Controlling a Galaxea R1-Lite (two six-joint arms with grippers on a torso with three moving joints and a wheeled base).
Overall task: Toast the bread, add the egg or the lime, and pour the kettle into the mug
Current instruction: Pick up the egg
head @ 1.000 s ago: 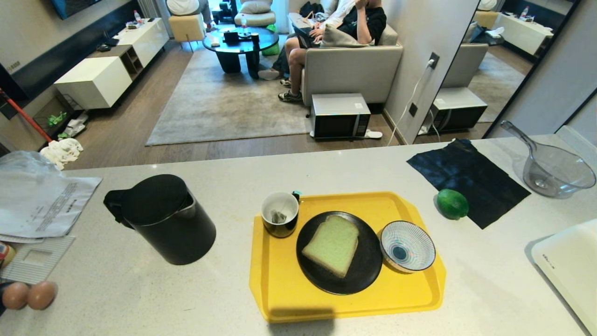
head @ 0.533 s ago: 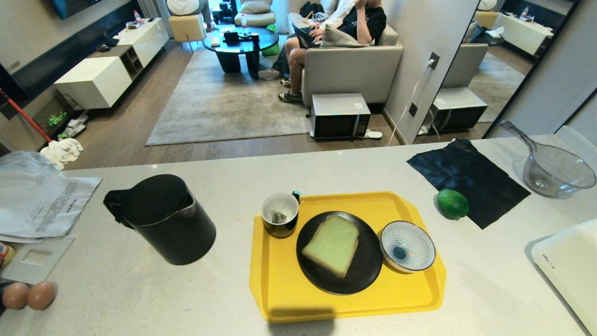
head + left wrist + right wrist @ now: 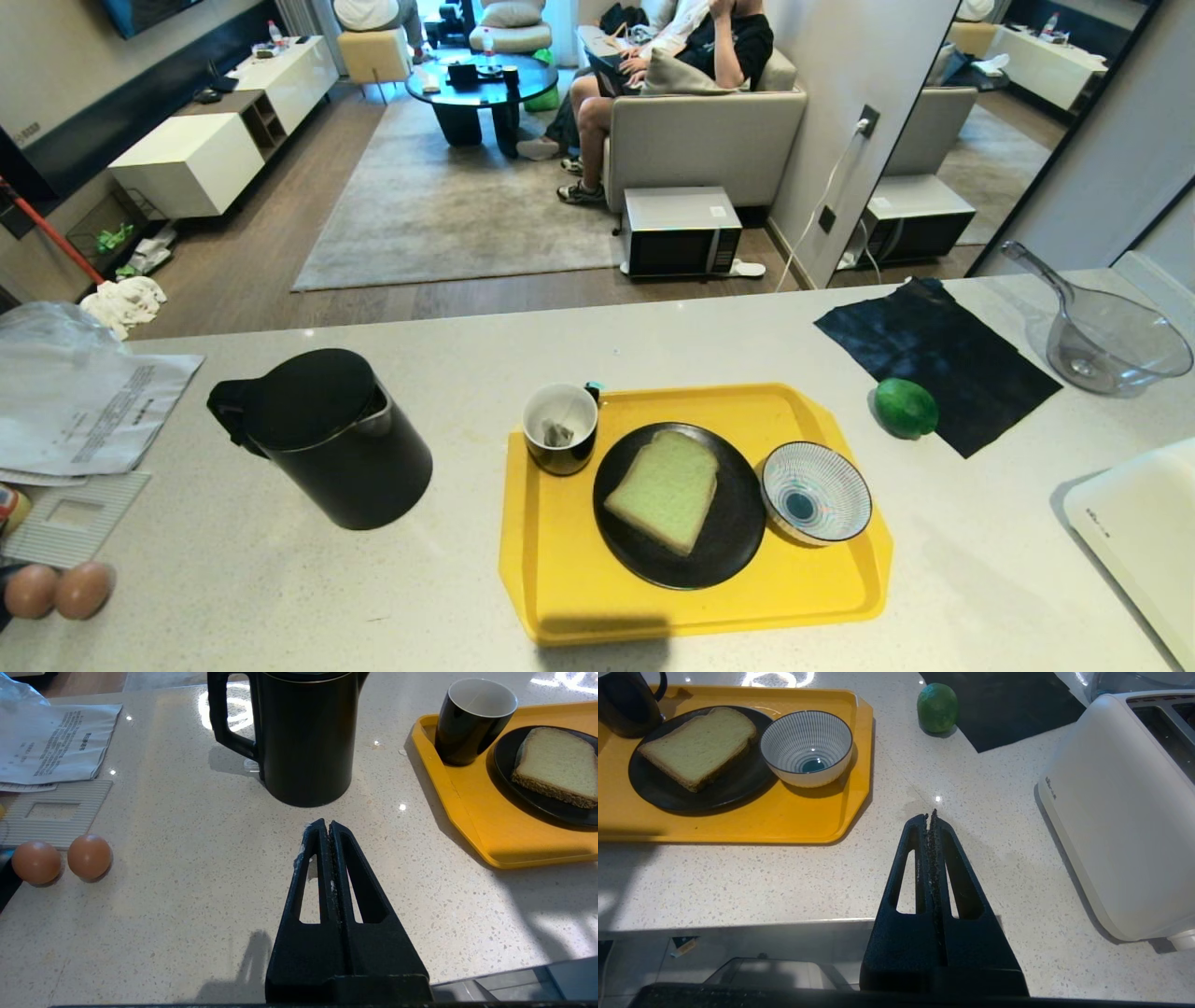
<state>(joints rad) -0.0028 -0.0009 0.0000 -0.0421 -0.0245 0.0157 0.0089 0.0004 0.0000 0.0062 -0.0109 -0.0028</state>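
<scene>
The pale green bread (image 3: pixel 665 488) lies on a black plate (image 3: pixel 728 555) on the yellow tray (image 3: pixel 560 579). At the tray's far left corner stands the black mug (image 3: pixel 560 431) with a tea bag inside. Left of the tray the black kettle (image 3: pixel 327 439) stands upright. The lime (image 3: pixel 906 408) rests by a black cloth (image 3: pixel 943 359). The task's egg is out of view. My left gripper (image 3: pixel 325 823) is shut and empty over the counter, short of the kettle (image 3: pixel 303 737). My right gripper (image 3: pixel 930 814) is shut and empty, between the tray (image 3: pixel 738 821) and the toaster (image 3: pixel 1120 812).
A striped bowl (image 3: pixel 815 492) sits on the tray's right side. Two plain brown eggs (image 3: pixel 56 590) and papers (image 3: pixel 84 401) lie at the left. At the far right is a clear scoop bowl (image 3: pixel 1111 341). The white toaster (image 3: pixel 1139 532) is at the right edge. A person sits on a sofa beyond.
</scene>
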